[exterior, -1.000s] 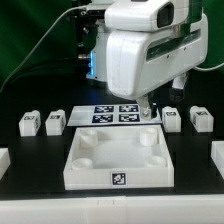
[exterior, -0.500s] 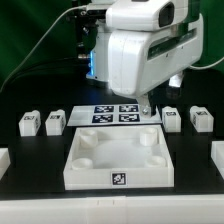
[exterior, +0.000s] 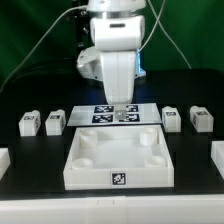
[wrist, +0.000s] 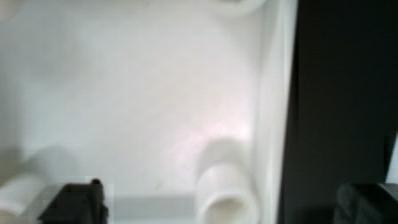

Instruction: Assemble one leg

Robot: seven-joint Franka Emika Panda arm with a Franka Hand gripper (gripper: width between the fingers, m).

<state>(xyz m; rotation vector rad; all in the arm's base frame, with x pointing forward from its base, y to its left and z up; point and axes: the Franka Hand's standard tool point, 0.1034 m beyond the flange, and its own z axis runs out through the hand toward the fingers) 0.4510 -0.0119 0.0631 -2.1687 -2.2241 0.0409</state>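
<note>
Four small white legs with tags stand in a row on the black table: two at the exterior view's left and two at the right. My gripper hangs over the marker board, just behind the large white tray-like part, apart from every leg. In the wrist view the gripper is open and empty, its dark fingertips wide apart, the left one over the tray's inside and the right one over the black table beyond the tray's wall. No leg shows in the wrist view.
White parts lie at the table's edges at the exterior view's far left and far right. Black table shows beside the tray's wall in the wrist view. Cables hang behind the arm.
The arm has turned and now faces the camera narrower. The gripper has moved toward the exterior view's left, from beside the right legs to over the marker board's middle.
</note>
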